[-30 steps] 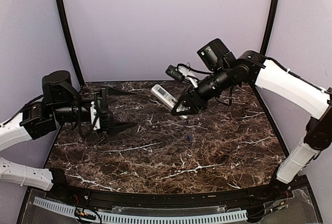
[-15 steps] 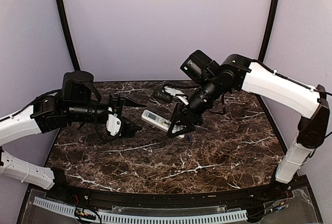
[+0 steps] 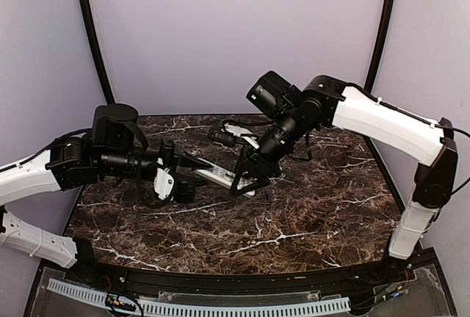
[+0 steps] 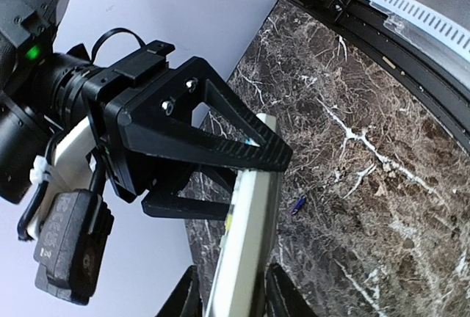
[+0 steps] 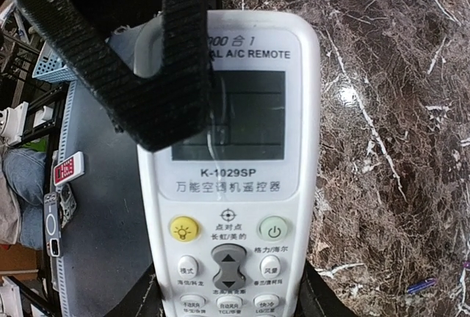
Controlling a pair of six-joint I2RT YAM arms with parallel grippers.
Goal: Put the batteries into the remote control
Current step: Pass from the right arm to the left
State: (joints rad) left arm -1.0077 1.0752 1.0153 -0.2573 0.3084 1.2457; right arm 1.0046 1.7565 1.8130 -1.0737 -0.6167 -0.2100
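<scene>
Left wrist view: my right gripper (image 4: 253, 185) pinches the remote (image 4: 246, 240) above the surface's (image 4: 367, 185) middle. My left gripper (image 4: 233, 299) straddles its free end, grip unclear. I should close squarely on both faces, without twisting.

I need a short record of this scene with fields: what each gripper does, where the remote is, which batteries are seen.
right gripper: clamped on the remote control, held off the table
left gripper: fingers flank the remote's other end; grip unclear
battery: one seen, lying on the table, apart from the remote
</scene>
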